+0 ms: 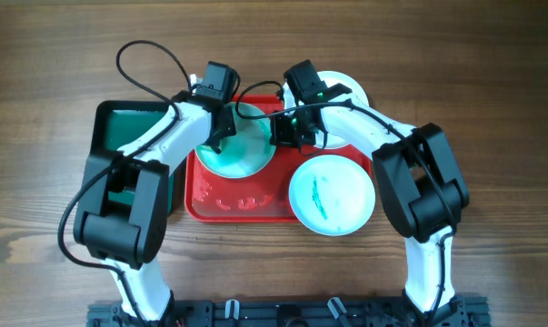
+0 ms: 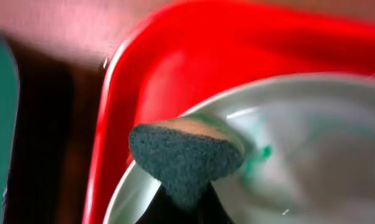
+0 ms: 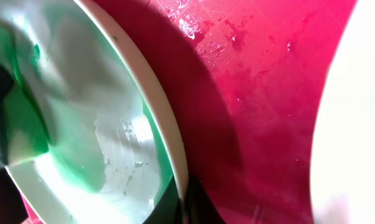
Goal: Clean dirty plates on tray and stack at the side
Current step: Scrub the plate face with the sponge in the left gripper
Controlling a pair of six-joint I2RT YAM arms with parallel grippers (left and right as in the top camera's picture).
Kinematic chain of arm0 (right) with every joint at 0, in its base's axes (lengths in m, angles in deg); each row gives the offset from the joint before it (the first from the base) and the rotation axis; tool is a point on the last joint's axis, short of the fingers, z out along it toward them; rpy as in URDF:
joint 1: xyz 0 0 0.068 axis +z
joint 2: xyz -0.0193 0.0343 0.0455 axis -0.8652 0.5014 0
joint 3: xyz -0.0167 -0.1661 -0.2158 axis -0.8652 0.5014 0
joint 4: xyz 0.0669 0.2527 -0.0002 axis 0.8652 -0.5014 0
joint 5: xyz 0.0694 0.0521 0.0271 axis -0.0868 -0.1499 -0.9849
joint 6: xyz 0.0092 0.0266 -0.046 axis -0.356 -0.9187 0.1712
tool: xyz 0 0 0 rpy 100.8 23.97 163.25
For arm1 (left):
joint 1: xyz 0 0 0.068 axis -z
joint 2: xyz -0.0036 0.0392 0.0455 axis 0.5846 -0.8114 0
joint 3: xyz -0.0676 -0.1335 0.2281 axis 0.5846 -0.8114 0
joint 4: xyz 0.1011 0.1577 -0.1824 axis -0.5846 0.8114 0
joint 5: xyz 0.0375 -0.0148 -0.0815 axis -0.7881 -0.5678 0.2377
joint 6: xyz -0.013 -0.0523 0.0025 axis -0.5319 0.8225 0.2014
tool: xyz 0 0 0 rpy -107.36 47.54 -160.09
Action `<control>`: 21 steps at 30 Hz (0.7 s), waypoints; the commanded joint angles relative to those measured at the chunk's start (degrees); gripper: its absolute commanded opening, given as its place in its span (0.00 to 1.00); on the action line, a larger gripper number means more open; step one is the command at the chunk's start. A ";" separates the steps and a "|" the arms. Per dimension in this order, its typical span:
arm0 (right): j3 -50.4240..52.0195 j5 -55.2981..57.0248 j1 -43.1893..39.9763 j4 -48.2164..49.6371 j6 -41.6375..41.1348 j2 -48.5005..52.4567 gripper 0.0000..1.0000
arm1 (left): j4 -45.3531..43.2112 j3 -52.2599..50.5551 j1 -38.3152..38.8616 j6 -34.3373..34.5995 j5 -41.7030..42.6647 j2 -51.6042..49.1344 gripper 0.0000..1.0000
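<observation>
Left gripper (image 1: 221, 134): pinching a sponge (image 2: 186, 158); sponge face sits on the left part of the held plate (image 1: 242, 150).
Right gripper (image 1: 287, 132): closed on the held plate's right rim; plate looks tipped up off the tray (image 1: 201, 204) floor.
Held plate: over the tray's far half, between the two grippers; green film across its face.
Near plate (image 1: 333, 193): near right, overhanging the tray's right rim; green smear at centre, untouched.
Far plate (image 1: 346, 88): far right, past the tray corner, mostly under the right arm; what shows is white, centre hidden, can't tell if clean.
Green tray (image 1: 128, 127): just left of the tray.
Progress: my read, one of three plates is mid-scrub, near plate not started, no stack at the side yet.
Left wrist only: sponge is a dark pad with a tan back; green speck beside it on the plate.
Right wrist only: rim seated between the fingers; droplets on the plate, wet tray floor (image 3: 249, 74).
Overhead only: all three plates and both arms together.
</observation>
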State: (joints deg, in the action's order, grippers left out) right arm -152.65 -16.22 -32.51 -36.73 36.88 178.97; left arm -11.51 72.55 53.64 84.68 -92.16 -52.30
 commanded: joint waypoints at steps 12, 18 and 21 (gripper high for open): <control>2.03 2.97 0.39 -0.55 0.98 1.11 0.04 | -5.57 -0.17 3.52 -11.08 19.54 -0.68 0.04; 2.03 2.95 0.39 -0.55 1.16 1.14 0.04 | -3.67 -0.17 0.83 3.58 -6.10 -0.68 0.04; 2.03 2.95 0.39 -0.55 1.18 1.14 0.04 | -1.62 -0.17 -0.81 7.76 -7.50 -0.68 0.04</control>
State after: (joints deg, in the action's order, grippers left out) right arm -152.65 -16.22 -32.51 -36.76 37.15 178.97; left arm -14.88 72.47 55.24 84.12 -90.28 -52.30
